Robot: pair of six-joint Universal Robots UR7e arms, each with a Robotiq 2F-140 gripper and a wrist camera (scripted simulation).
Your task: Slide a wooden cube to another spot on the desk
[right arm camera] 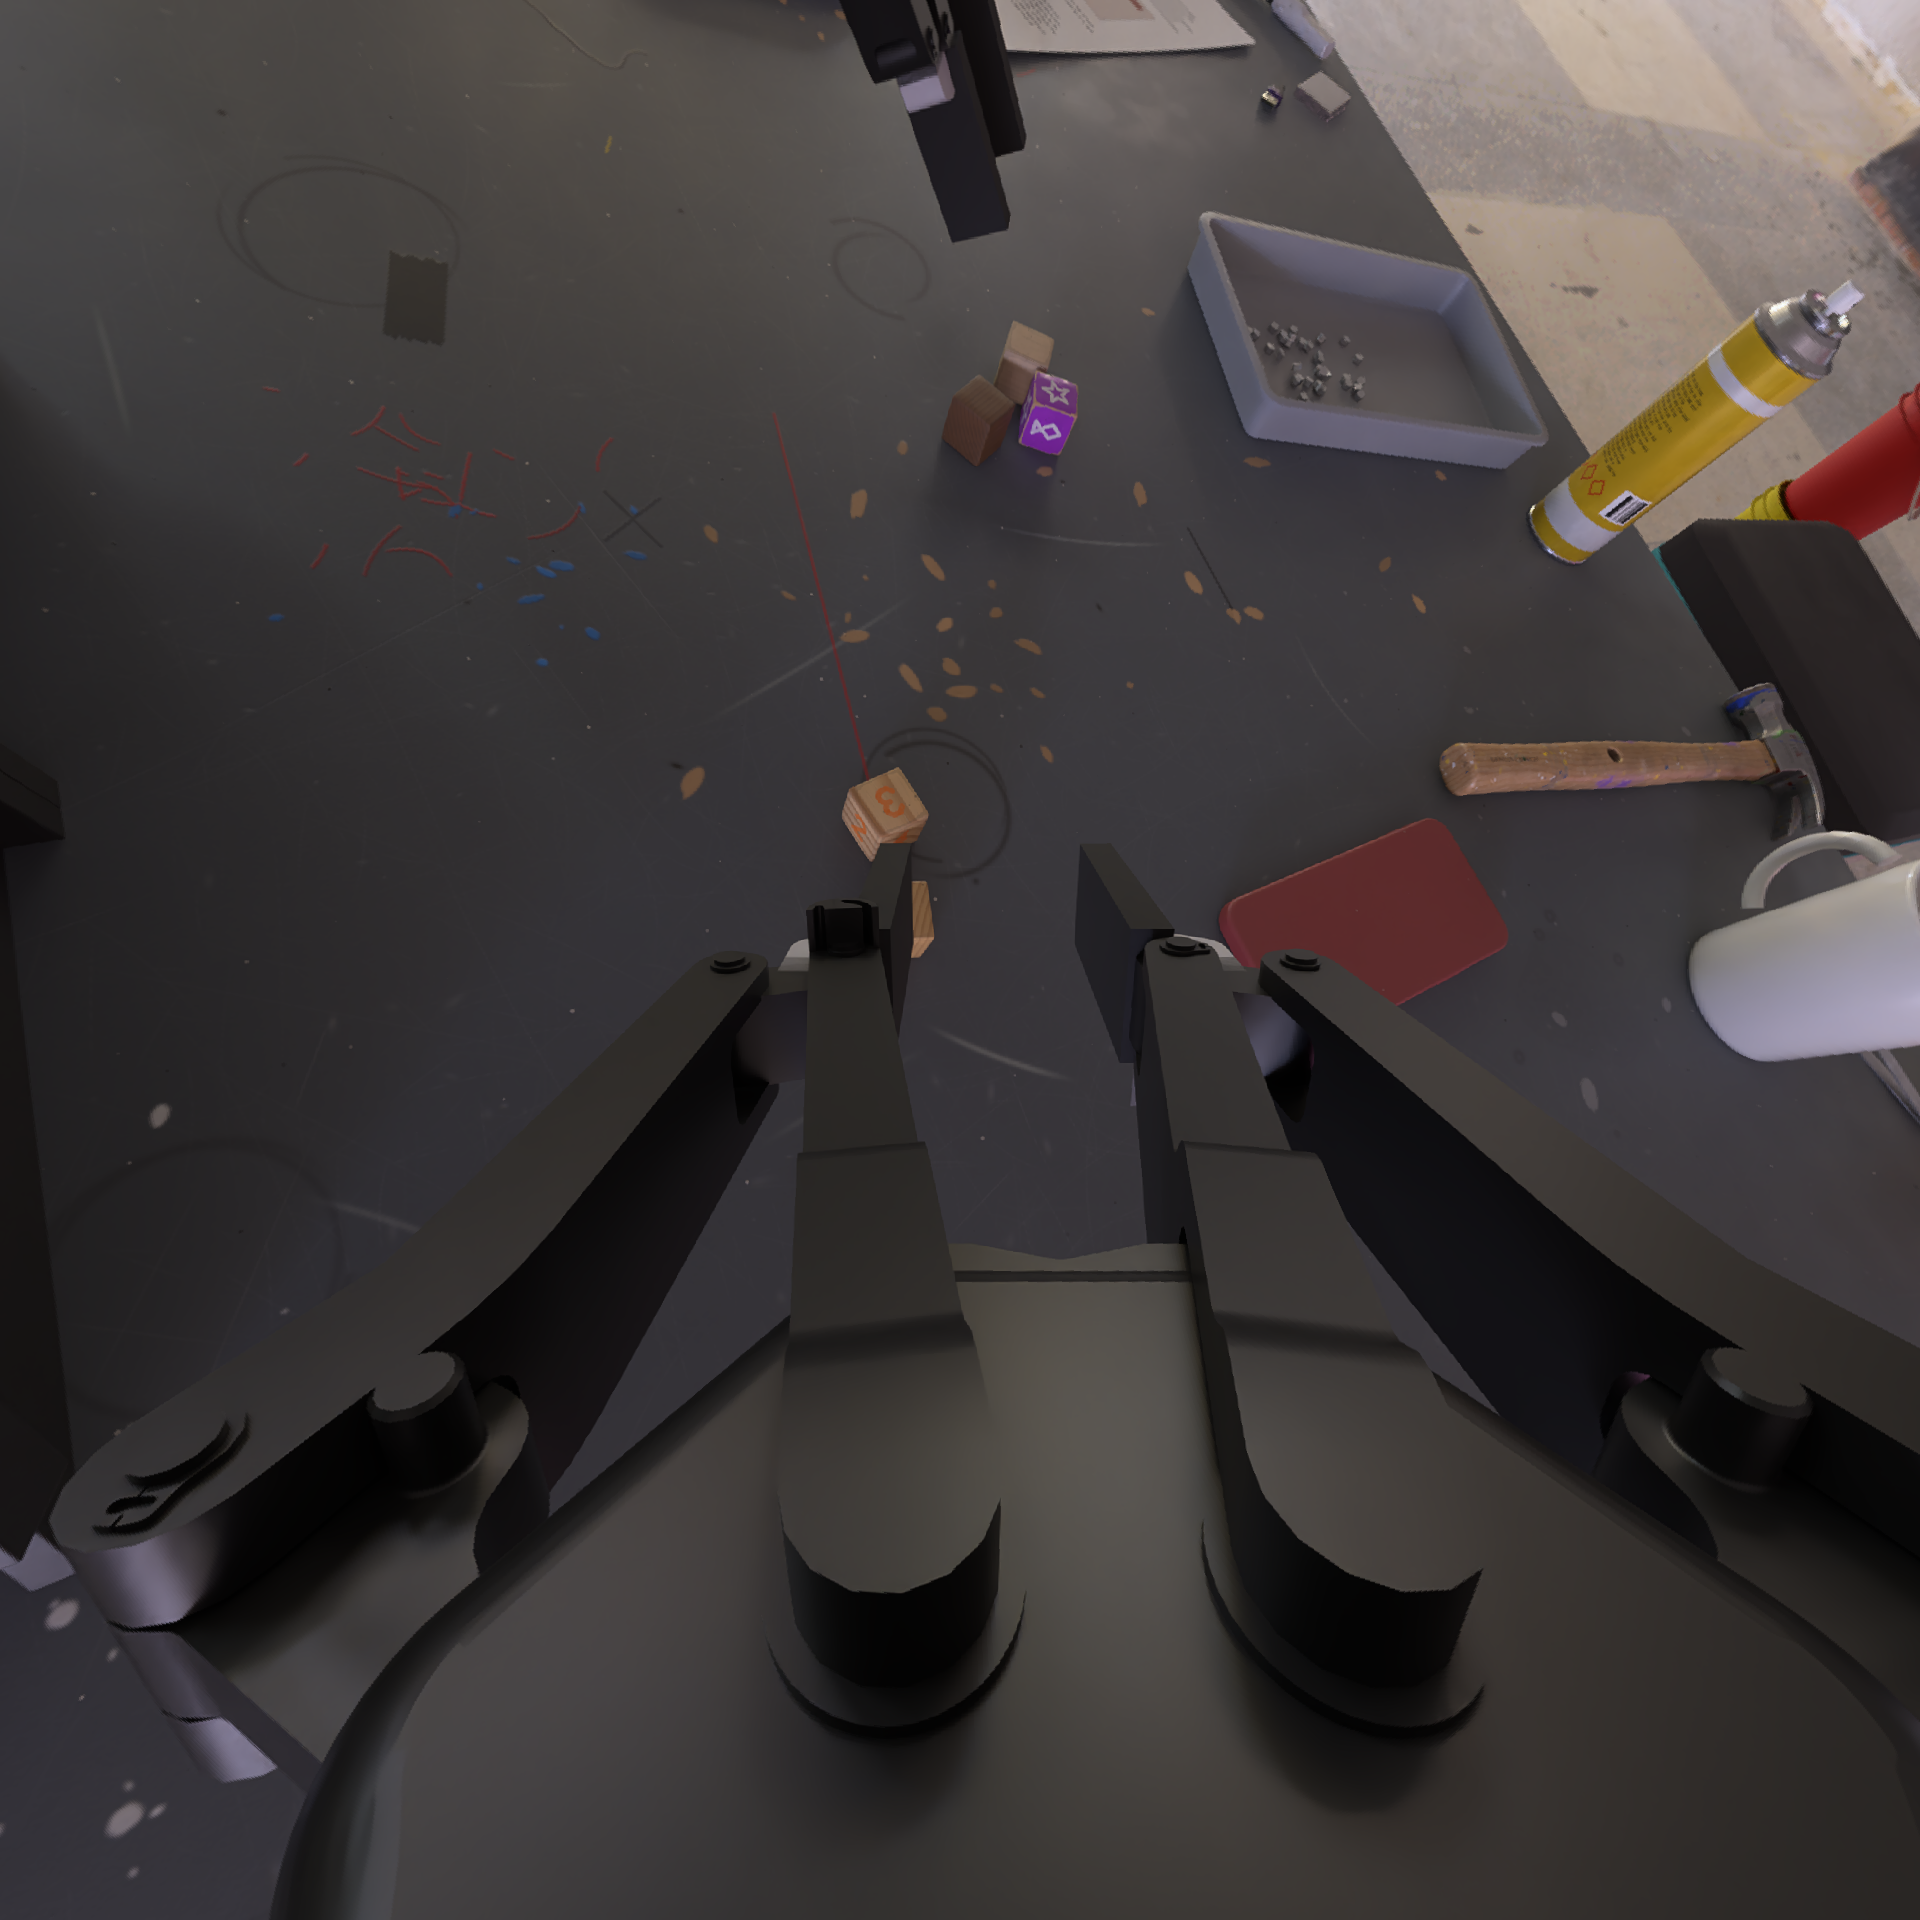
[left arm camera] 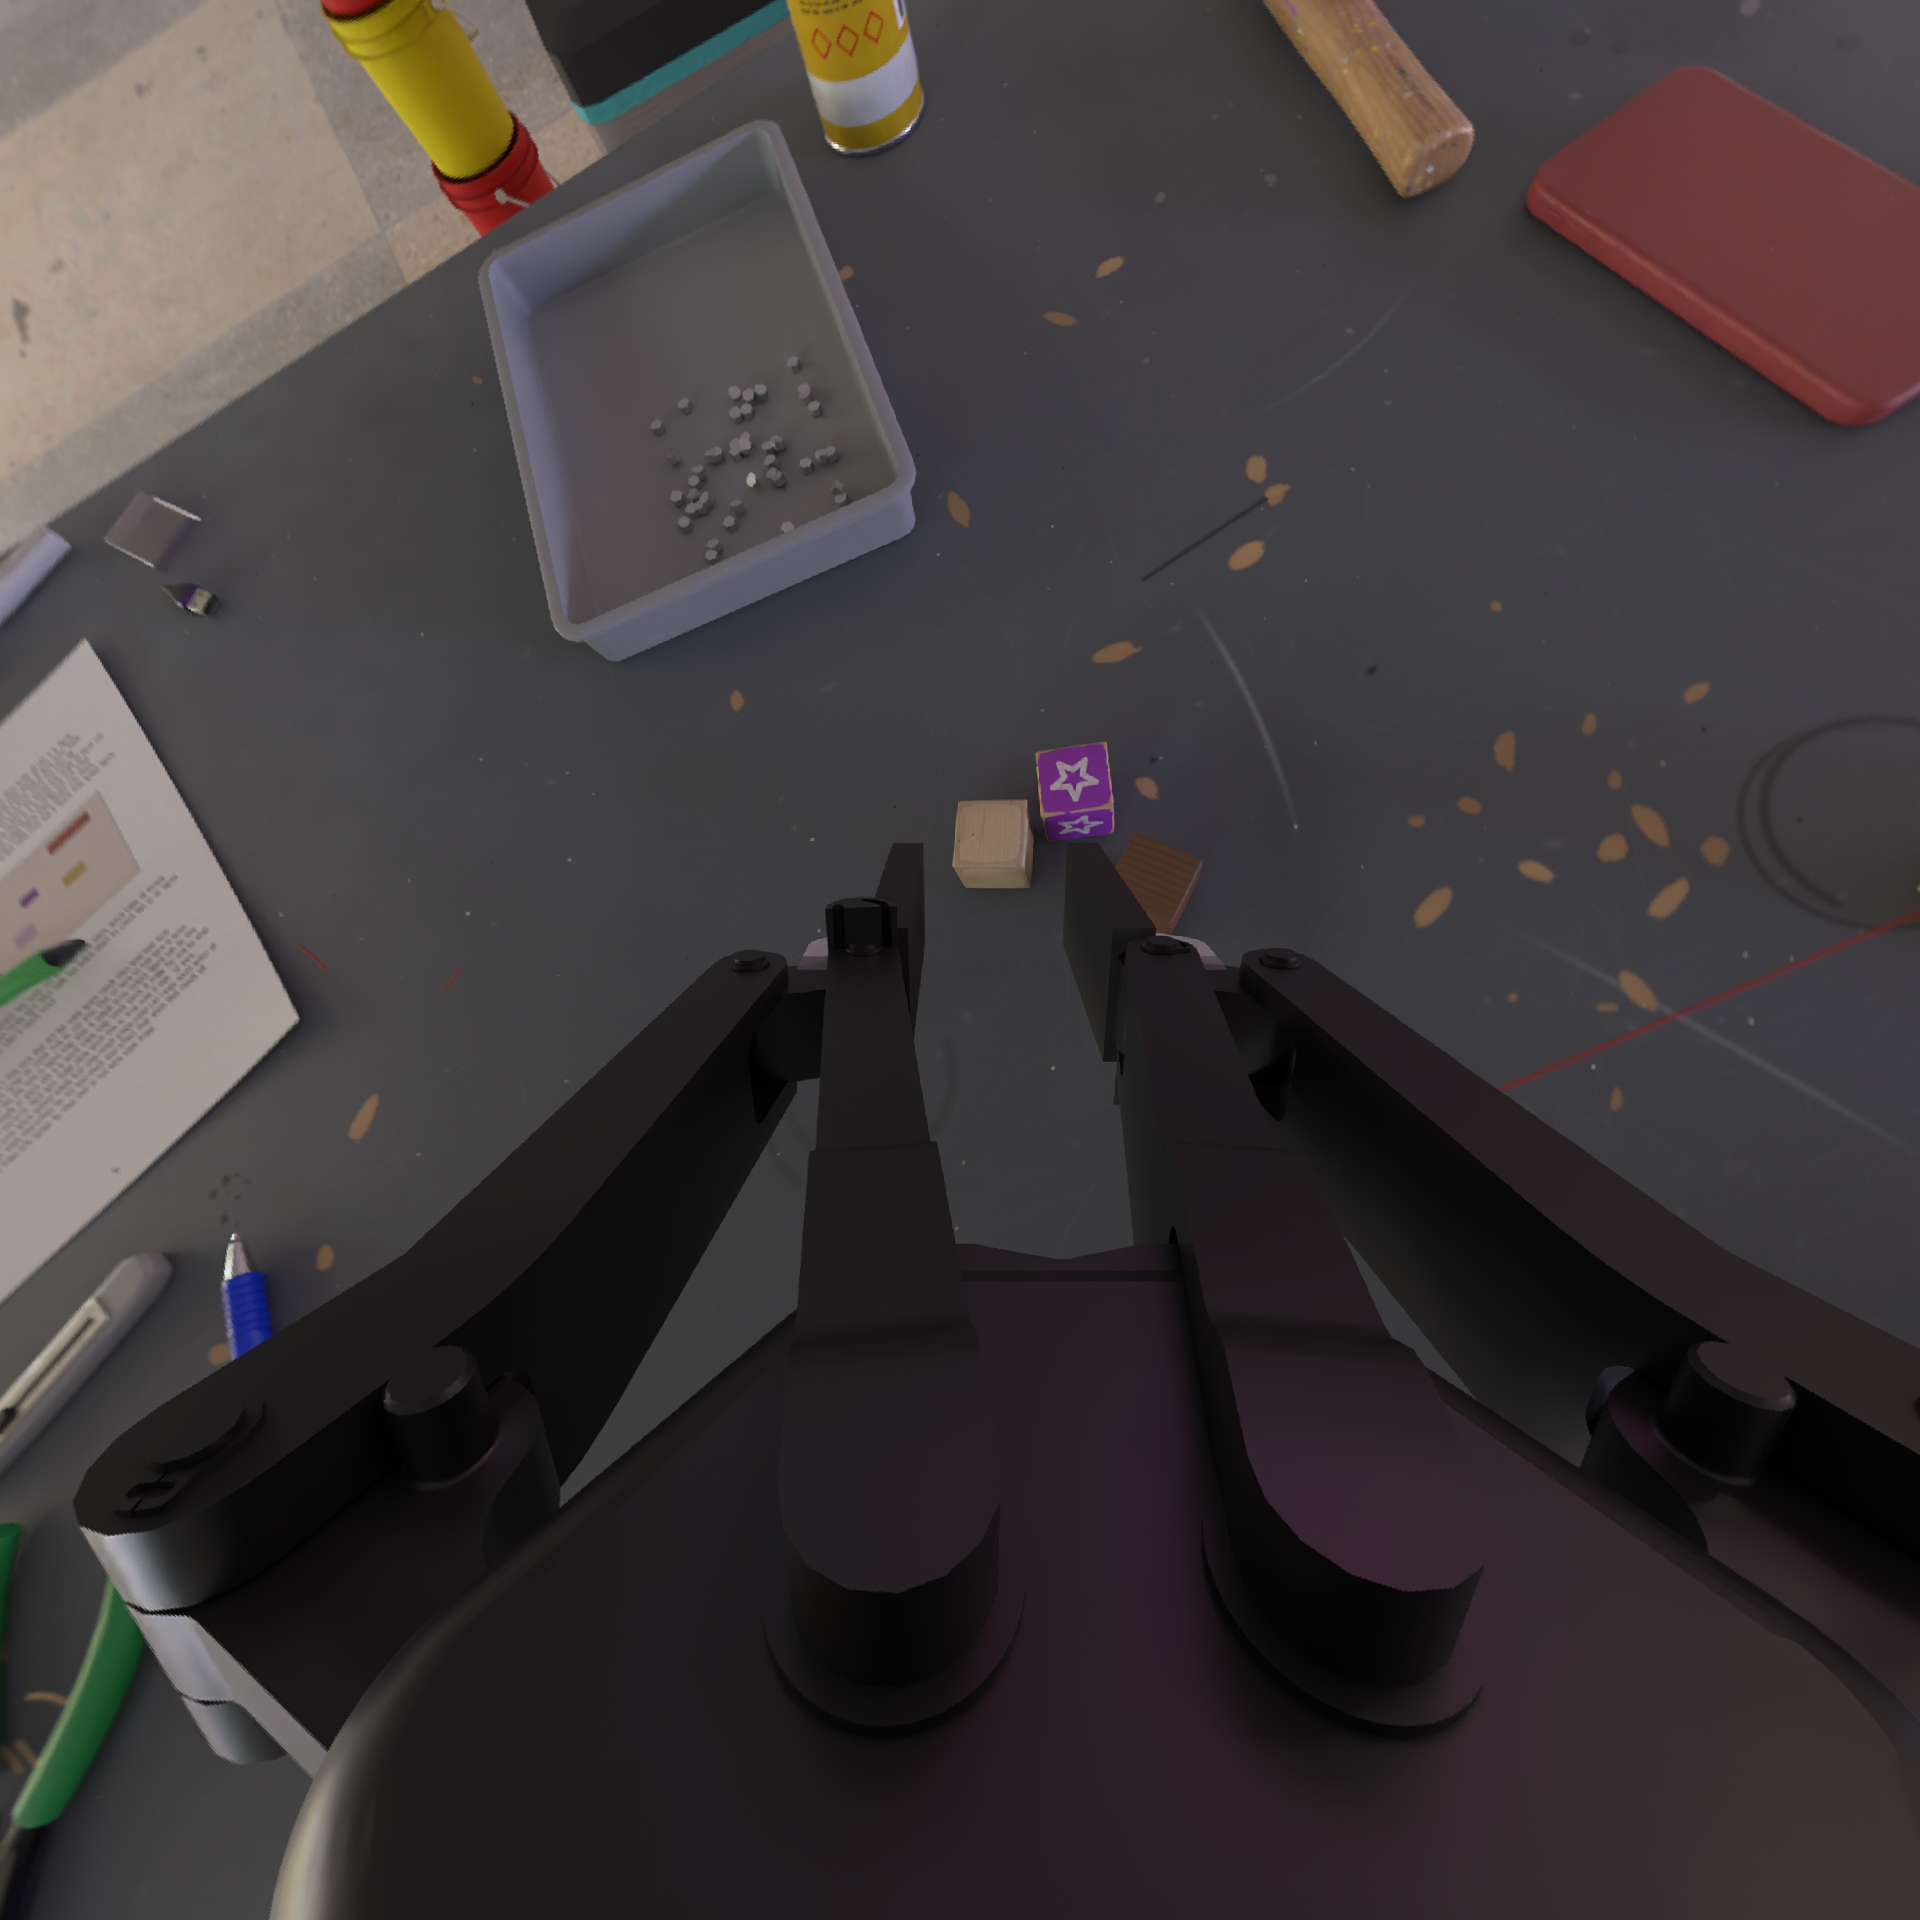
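In the left wrist view three cubes sit together on the dark desk: a pale plain wooden cube [left arm camera: 992, 844], a purple cube with star prints [left arm camera: 1075, 790] and a brown cube [left arm camera: 1158, 878]. My left gripper [left arm camera: 995, 883] is open and empty. The pale cube lies just beyond the gap between its tips, and the brown cube is partly hidden behind its right finger. The same cluster [right arm camera: 1013, 400] shows far off in the right wrist view. My right gripper [right arm camera: 997, 883] is open and empty. An orange-printed wooden cube [right arm camera: 883, 812] sits just beyond its left fingertip, and another pale cube [right arm camera: 922, 920] is partly hidden behind that finger.
A grey tray [left arm camera: 727, 603] of small metal bits stands beyond the cluster to the left, near the desk edge. A yellow spray can [left arm camera: 862, 73], a hammer [right arm camera: 1610, 769], a red flat pad [right arm camera: 1361, 914] and a white mug [right arm camera: 1808, 966] lie to the right. A printed sheet [left arm camera: 104, 935] and pens lie left.
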